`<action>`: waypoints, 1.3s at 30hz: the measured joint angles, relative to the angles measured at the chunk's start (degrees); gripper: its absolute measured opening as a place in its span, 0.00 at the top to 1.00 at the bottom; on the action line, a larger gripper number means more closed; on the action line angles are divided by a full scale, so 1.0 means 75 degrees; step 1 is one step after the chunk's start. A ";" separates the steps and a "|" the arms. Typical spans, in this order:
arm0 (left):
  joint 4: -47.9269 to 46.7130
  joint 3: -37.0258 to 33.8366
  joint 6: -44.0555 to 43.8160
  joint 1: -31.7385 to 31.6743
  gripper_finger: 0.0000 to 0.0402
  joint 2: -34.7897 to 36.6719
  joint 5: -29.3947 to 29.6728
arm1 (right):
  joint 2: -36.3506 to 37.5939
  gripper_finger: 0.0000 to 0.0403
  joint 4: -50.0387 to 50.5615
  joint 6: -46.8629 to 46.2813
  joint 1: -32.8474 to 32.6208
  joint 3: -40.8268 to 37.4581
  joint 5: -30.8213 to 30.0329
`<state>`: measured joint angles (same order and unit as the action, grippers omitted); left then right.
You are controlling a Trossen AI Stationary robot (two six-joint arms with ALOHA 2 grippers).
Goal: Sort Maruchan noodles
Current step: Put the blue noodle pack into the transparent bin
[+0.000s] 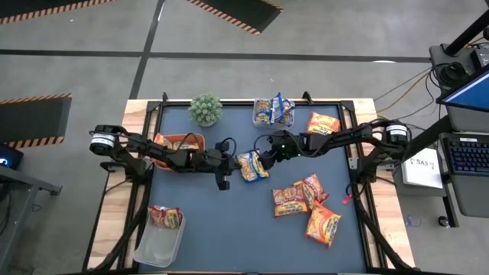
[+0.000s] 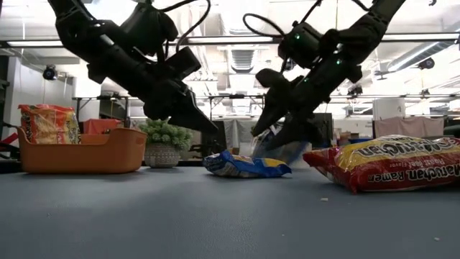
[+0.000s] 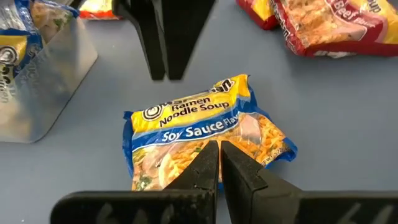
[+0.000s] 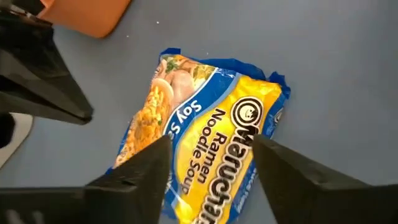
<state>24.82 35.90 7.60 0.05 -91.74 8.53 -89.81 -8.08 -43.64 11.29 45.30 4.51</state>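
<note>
A blue-and-yellow Maruchan packet lies flat on the blue mat at mid-table, seen also in the low view. My right gripper hovers open just above it, one finger over each long side. My left gripper is shut, slanting down, its tips above the packet's left edge. Loose packets lie at the right: red, orange.
An orange tray with an orange packet sits under the left arm. A clear tub of blue packets and a small plant stand at the far edge. Another clear tub with a red packet is near left.
</note>
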 joint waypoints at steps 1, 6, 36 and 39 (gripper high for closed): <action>0.0132 -0.0054 0.0000 -0.0008 1.00 0.0000 0.0000 | -0.0105 0.44 -0.0111 -0.0003 -0.0002 0.0000 0.0000; 0.0554 -0.0140 0.0000 -0.0090 1.00 -0.0016 0.0003 | -0.0584 0.30 -0.0668 -0.0041 0.0065 0.0000 0.0000; 0.0822 0.0017 -0.0545 -0.0287 1.00 -0.1478 0.0201 | -0.0907 0.18 -0.1155 0.0385 0.0233 -0.0015 0.0069; 0.0785 -0.0002 -0.0616 -0.0287 1.00 -0.1478 0.0190 | -0.0907 0.19 -0.1206 0.0460 0.0233 -0.0015 0.0067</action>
<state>30.70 35.88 2.98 -2.11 -102.83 9.96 -96.62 -17.12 -40.19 13.04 45.19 5.02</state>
